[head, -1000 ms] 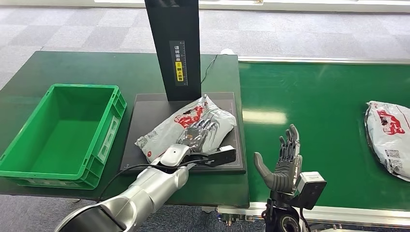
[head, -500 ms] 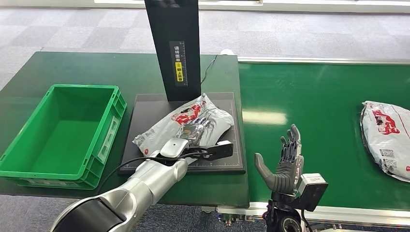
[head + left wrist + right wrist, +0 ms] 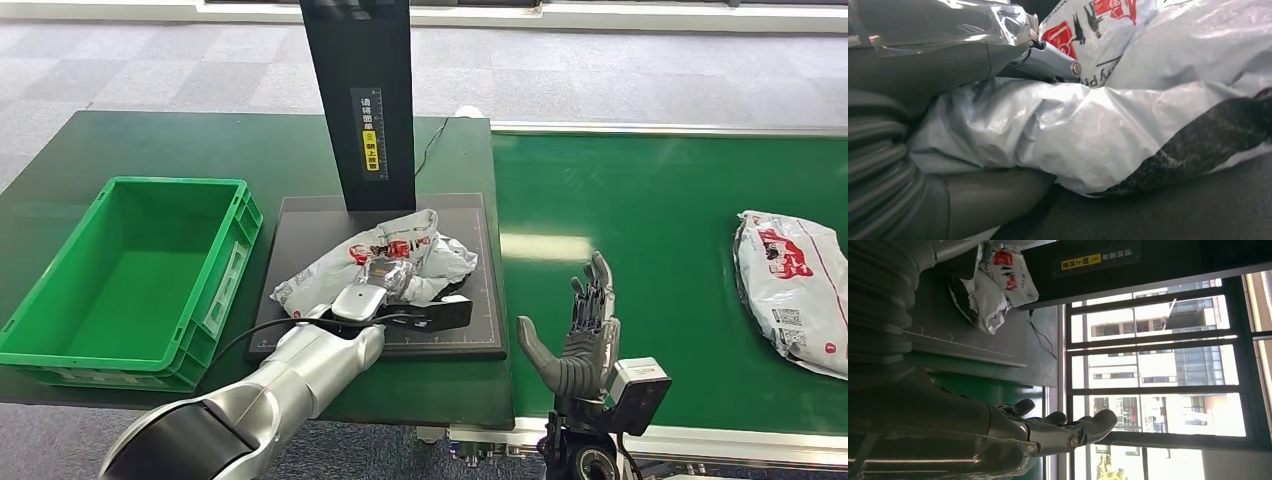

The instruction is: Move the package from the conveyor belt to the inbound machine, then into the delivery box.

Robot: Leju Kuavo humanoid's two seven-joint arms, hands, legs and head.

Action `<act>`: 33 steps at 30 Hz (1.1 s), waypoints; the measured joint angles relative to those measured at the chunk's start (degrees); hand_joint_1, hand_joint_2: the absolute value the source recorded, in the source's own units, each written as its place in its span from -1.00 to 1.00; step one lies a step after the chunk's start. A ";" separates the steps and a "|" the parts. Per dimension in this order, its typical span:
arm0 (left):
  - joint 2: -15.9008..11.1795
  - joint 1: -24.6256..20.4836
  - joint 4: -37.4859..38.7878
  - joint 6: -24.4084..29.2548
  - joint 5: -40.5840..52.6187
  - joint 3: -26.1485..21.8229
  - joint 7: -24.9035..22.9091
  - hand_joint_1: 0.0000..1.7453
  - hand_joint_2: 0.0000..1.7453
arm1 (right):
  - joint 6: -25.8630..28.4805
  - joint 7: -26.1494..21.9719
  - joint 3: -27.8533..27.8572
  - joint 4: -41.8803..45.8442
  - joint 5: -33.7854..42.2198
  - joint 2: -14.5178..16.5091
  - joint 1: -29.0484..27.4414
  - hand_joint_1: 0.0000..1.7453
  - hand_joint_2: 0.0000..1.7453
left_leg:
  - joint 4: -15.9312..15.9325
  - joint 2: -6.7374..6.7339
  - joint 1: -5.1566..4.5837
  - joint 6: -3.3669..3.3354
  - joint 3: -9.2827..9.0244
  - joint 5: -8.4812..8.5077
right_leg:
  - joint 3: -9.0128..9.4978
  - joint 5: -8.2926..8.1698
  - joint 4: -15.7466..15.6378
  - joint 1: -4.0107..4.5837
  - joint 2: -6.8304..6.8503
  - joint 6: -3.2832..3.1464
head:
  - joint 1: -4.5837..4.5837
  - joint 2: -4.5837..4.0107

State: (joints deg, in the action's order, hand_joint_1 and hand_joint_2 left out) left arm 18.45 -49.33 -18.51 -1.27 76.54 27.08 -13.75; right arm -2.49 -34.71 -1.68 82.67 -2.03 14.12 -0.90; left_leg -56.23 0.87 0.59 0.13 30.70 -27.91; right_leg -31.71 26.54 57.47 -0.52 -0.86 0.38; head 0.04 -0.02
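Lying crumpled on the scanner plate (image 3: 300, 215), right at the foot of the black post (image 3: 360, 100): the package (image 3: 385, 255), a grey plastic mailer with red print. Bunching up in the middle because the left robot hand (image 3: 385, 283) is closing over it, thumb beneath and fingers (image 3: 1053, 62) pressing into the film from the other side, as the left wrist view shows close up. Gripping a gathered fold rather than the flat sheet, probably since slack film offers no edge to pinch. Sitting under the post so the label faces the reader, judging by the yellow sign (image 3: 371, 140) on it.

Waiting open-topped beside the plate, away from the belt: the green box (image 3: 60, 345), placed close so the carry is short. Looking like the lift toward it is the step in hand.

Standing upright on the other side of the plate, over the belt (image 3: 650, 190): the right robot hand (image 3: 580, 340), fingers apart and holding nothing, kept out of the way. Resting farther along the belt, well apart from the plate: a second bag (image 3: 795, 280), likely next in line.

Carrying plate and box alike: the counter (image 3: 180, 140).
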 joint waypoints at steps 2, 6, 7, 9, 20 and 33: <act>-0.08 -0.05 0.01 -0.05 0.01 0.00 -0.02 1.00 1.00 | 0.00 0.00 -0.07 0.01 0.00 0.00 0.00 -1.00 1.00 | 0.00 -0.01 0.00 0.00 0.00 -0.01 | -0.01 0.00 0.00 0.00 0.00 0.00 | 0.00 0.00; -0.17 -0.03 0.06 -0.16 0.42 0.00 0.08 1.00 1.00 | -0.02 0.00 -0.13 0.02 0.00 0.00 0.06 -1.00 1.00 | 0.00 -0.01 0.00 0.01 0.04 -0.02 | -0.05 0.01 0.00 0.00 0.00 0.01 | 0.00 0.00; -0.19 0.00 0.08 -0.15 0.58 0.00 0.17 1.00 1.00 | -0.02 0.00 -0.15 0.01 0.00 0.00 0.11 -1.00 1.00 | 0.00 -0.01 0.00 0.01 0.05 -0.02 | -0.06 0.01 0.00 0.00 0.00 0.01 | 0.00 0.00; -0.20 0.07 0.13 -0.04 0.87 0.00 0.38 1.00 1.00 | -0.02 0.00 -0.17 0.00 -0.01 0.00 0.27 -1.00 1.00 | 0.00 -0.01 0.00 0.01 0.07 -0.02 | -0.08 0.01 0.00 0.00 0.00 0.01 | 0.01 0.00; -0.44 1.71 -0.30 13.12 -5.70 -2.60 10.77 1.00 1.00 | 0.59 0.00 -0.14 0.01 -0.54 0.00 0.34 -1.00 1.00 | -0.03 0.08 -0.01 -0.04 0.17 0.06 | -0.24 0.01 0.00 -0.01 0.07 0.01 | -0.01 0.00; -5.31 22.20 -43.59 25.80 -44.23 -16.99 36.90 1.00 1.00 | 3.66 -0.70 2.40 4.61 -1.06 0.76 -8.05 -1.00 1.00 | -0.04 -0.23 0.01 0.01 1.03 0.00 | -1.18 0.01 0.03 0.00 -0.20 0.01 | -0.01 0.00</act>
State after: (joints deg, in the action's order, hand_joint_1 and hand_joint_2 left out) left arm 13.14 -27.13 -62.10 24.52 32.31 10.09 23.16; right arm 1.17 -35.41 0.71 87.27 -3.09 14.88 -8.95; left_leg -56.27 0.64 0.61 0.15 31.73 -27.91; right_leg -32.89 26.55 57.50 -0.52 -1.06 0.39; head 0.04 -0.02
